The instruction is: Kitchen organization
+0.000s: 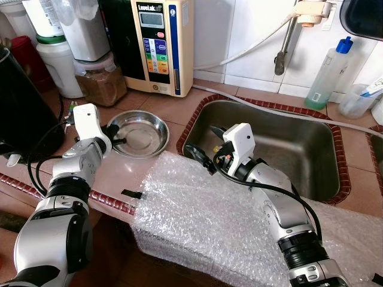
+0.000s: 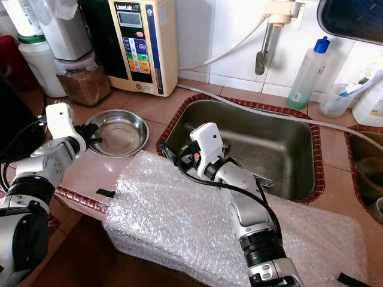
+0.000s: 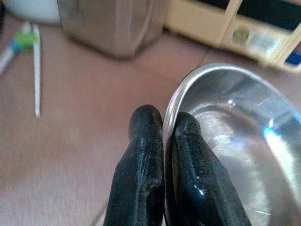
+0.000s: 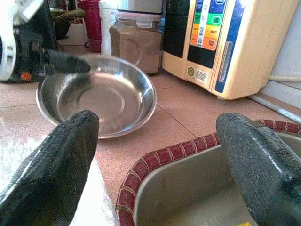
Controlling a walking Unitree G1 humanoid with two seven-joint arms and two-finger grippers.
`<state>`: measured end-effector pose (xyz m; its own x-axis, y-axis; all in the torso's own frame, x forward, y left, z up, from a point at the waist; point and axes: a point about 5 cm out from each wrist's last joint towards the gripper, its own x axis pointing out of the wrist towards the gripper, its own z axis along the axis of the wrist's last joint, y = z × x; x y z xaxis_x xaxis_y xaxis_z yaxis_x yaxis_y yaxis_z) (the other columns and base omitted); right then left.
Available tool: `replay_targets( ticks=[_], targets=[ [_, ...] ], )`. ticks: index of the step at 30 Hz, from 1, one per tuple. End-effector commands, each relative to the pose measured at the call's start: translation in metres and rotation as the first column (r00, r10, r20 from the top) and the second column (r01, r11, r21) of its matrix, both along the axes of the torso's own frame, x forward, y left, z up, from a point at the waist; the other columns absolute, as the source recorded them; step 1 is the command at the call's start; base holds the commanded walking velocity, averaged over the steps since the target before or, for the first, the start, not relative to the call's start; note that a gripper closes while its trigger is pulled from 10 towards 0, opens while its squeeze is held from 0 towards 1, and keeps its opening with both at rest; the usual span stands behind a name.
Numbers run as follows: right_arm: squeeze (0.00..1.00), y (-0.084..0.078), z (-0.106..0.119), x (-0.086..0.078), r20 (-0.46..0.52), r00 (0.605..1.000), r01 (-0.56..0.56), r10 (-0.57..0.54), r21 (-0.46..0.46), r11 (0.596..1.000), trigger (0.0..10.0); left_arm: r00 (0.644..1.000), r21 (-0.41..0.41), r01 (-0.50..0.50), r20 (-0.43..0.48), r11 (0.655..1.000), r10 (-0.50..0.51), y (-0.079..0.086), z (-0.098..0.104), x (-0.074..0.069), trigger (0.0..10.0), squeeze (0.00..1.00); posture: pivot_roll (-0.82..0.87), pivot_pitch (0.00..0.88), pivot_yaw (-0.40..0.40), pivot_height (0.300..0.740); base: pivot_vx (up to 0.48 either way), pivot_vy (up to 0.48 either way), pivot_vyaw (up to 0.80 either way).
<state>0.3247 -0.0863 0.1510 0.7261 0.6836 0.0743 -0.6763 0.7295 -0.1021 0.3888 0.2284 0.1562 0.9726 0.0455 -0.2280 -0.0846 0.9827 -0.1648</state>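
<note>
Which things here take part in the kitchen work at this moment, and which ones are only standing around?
In the job:
- steel bowl, its rim pinched by the left gripper
- right gripper, open at the sink edge

Standing about:
- bubble wrap on the counter edge
- water machine
- jar of brown powder
- blue-capped bottle

White tiled wall (image 1: 251,36) behind. Terracotta-tiled desk (image 1: 161,101), red-brown patterned trim around steel sink (image 1: 287,155). Cream wall appliance (image 1: 158,45), jars at back left. Bright, even light, possibly daylight. Bubble wrap (image 1: 197,221) draped over front edge.
</note>
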Motion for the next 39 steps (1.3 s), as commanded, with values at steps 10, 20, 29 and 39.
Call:
replay_targets(
  ticks=[10,20,29,39],
  targets=[
    [0.0,0.001,0.002,0.006,-0.013,1.0,0.006,-0.005,0.014,1.0,10.0,0.962,0.004,0.081,0.26,0.997,-0.08,-0.021,0.04,0.007,0.0,0.0,0.0,0.0,0.074,0.74,0.0,0.0,0.0],
    [0.0,-0.002,0.006,0.013,-0.008,0.996,0.087,-0.087,0.062,0.994,10.0,0.888,0.004,0.175,0.431,0.985,-0.159,-0.038,0.064,0.005,0.0,0.0,0.0,0.0,0.072,0.74,0.0,0.0,0.0],
    [0.0,-0.026,0.027,0.029,-0.034,0.961,0.273,-0.273,0.253,0.928,10.0,0.806,0.032,0.303,0.525,0.953,-0.274,-0.069,0.079,-0.001,0.0,0.0,-0.01,0.0,0.065,0.74,0.0,0.0,0.0],
    [0.0,-0.028,0.03,0.033,-0.088,0.956,0.293,-0.281,0.334,0.896,10.0,0.76,0.045,0.405,0.54,0.913,-0.363,-0.1,0.077,-0.007,0.0,0.0,-0.01,0.0,0.06,0.74,0.0,0.0,0.0]
  ],
)
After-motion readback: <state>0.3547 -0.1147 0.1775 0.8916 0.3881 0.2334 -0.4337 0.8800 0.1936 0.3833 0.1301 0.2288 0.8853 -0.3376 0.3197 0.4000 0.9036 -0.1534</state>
